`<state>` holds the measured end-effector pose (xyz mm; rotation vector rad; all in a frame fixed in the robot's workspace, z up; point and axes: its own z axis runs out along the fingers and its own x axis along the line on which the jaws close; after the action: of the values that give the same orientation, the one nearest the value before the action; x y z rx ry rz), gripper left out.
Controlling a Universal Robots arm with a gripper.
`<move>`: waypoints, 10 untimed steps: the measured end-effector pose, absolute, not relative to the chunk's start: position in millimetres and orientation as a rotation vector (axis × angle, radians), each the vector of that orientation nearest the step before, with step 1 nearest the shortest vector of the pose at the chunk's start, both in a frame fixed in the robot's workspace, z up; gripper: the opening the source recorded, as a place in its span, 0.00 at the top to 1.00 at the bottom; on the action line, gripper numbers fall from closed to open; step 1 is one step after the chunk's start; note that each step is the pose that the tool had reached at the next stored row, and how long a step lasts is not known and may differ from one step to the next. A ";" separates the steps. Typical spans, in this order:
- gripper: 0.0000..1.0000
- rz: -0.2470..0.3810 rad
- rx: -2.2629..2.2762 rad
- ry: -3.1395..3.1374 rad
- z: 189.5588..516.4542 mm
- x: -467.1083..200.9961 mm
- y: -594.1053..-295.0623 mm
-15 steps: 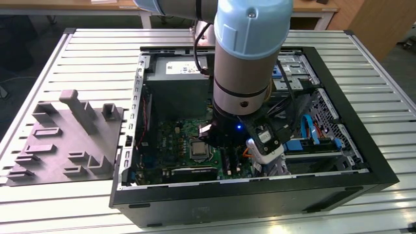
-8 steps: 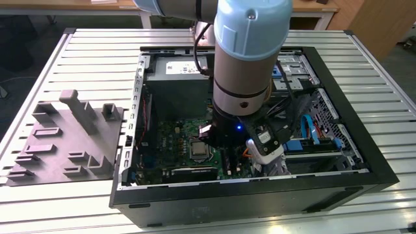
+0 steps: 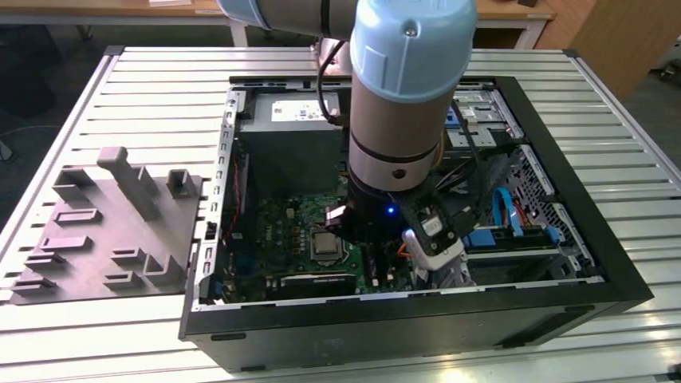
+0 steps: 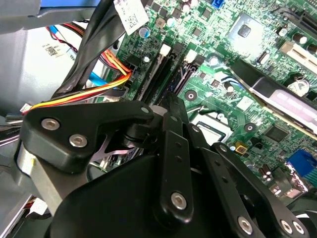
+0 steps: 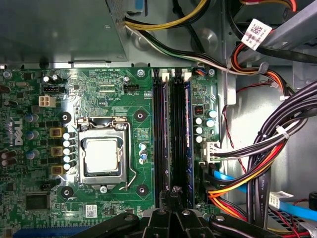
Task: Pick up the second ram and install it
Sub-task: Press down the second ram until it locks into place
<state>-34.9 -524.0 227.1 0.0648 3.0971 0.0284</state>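
We see the arm [image 3: 410,96] reaching down into the open computer case [image 3: 553,279] on the table [image 3: 596,96]. The gripper [image 5: 174,198] hangs right over one end of the ram slots [image 5: 172,144], the long dark lines side by side on the green board [image 5: 99,89]. They sit between the square chip holder [image 5: 101,156] and the bunch of colored wires [image 5: 247,178]. In the second wrist view the gripper [image 4: 171,106] also points at the slots [image 4: 168,74]. The gripper is closed, but we cannot tell if it is holding something thin, because its black body is in the way. We think this is the part of the job where the ram goes into its slot. To do it well, we would keep the stick straight up, line it up with just one slot, and push down evenly on the whole length, not on one end. We would also stay away from the wires close by. We cannot pick out the ram itself for sure. The slots look dark and thin with blue edges, and a stick seen from above could hide among them.
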 end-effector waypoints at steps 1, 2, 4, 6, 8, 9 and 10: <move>0.90 0.028 0.065 3.097 227.1 -34.9 -524.1; 0.90 0.028 0.065 3.097 227.1 -34.9 -524.1; 0.90 0.028 0.065 3.097 227.1 -34.9 -524.1; 0.90 0.029 0.065 3.097 225.8 -34.9 -524.0; 0.90 0.028 0.065 3.097 224.6 -34.9 -524.1; 0.90 0.028 0.065 3.097 224.6 -34.9 -524.1; 0.90 0.028 0.065 3.097 224.6 -34.9 -524.1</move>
<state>-34.9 -524.1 224.6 0.0648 3.0973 0.0277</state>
